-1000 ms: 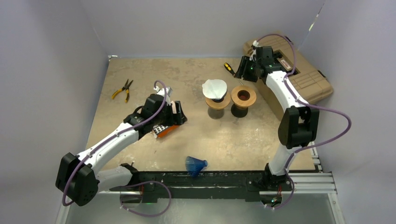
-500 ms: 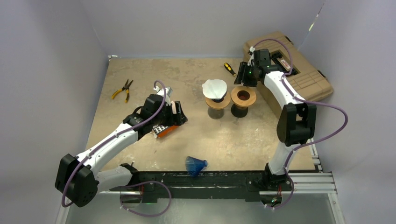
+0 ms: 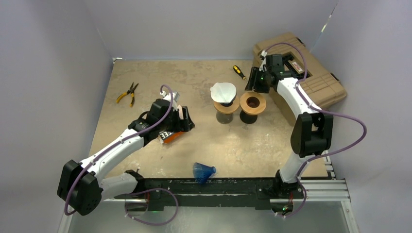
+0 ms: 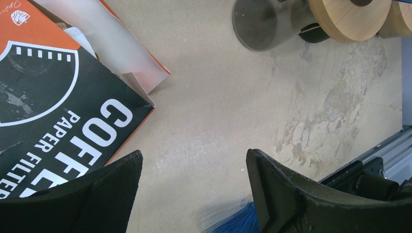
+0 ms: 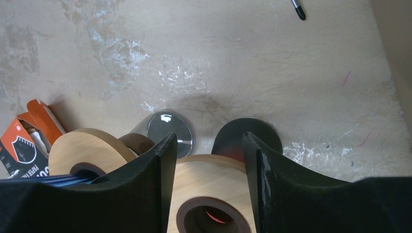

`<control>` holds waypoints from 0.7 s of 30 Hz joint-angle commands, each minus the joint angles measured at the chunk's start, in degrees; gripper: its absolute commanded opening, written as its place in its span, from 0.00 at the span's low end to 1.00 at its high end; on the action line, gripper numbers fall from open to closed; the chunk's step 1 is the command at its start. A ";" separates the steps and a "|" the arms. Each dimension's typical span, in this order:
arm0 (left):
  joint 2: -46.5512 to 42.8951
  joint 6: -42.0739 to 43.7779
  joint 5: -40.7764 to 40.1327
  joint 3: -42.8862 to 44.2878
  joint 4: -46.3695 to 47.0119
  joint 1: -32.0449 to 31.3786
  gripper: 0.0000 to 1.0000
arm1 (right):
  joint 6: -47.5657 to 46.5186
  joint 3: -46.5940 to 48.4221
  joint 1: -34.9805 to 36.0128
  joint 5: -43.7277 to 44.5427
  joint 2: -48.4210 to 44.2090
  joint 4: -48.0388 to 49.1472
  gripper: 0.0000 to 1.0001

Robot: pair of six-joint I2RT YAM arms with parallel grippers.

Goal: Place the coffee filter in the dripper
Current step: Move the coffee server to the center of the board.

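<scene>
Two wooden-ringed drippers stand mid-table. In the left dripper (image 3: 227, 106) sits a white coffee filter (image 3: 223, 91); the right dripper (image 3: 252, 101) shows only its dark hole. My right gripper (image 3: 256, 81) hovers open just behind the right dripper, whose ring (image 5: 214, 187) appears below and between the fingers with nothing gripped. My left gripper (image 3: 186, 119) is open and empty beside the orange and black coffee filter box (image 3: 168, 135), with bare table between its fingers (image 4: 116, 184).
A blue pleated object (image 3: 204, 172) lies near the front edge. Pliers (image 3: 127, 93) lie far left and a screwdriver (image 3: 237, 71) lies behind the drippers. A tan toolbox (image 3: 311, 77) fills the back right corner.
The right arm's wrist has shifted slightly, bringing its gripper a little closer to the right dripper. The right dripper has shifted slightly toward the front; the left arm and the other objects have not moved.
</scene>
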 commanded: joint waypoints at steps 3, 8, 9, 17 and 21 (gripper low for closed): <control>-1.07 -0.11 0.90 -0.28 2.08 0.31 0.77 | -1.34 -1.34 0.33 0.18 -4.87 -0.44 0.55; -1.24 -0.17 0.92 -0.06 2.20 0.31 0.77 | -1.91 -2.74 0.36 -0.52 -6.72 -0.57 0.55; -1.31 -0.19 0.94 -0.02 2.18 0.31 0.77 | -1.96 -3.20 0.39 -0.52 -7.06 -0.56 0.55; -1.51 -0.28 1.02 0.19 2.09 0.32 0.77 | -2.23 -6.21 0.35 -0.61 -8.99 -0.52 0.55; -1.68 -0.48 1.01 -0.01 2.09 0.32 0.77 | -2.23 -6.91 0.45 -0.87 -10.21 -0.62 0.55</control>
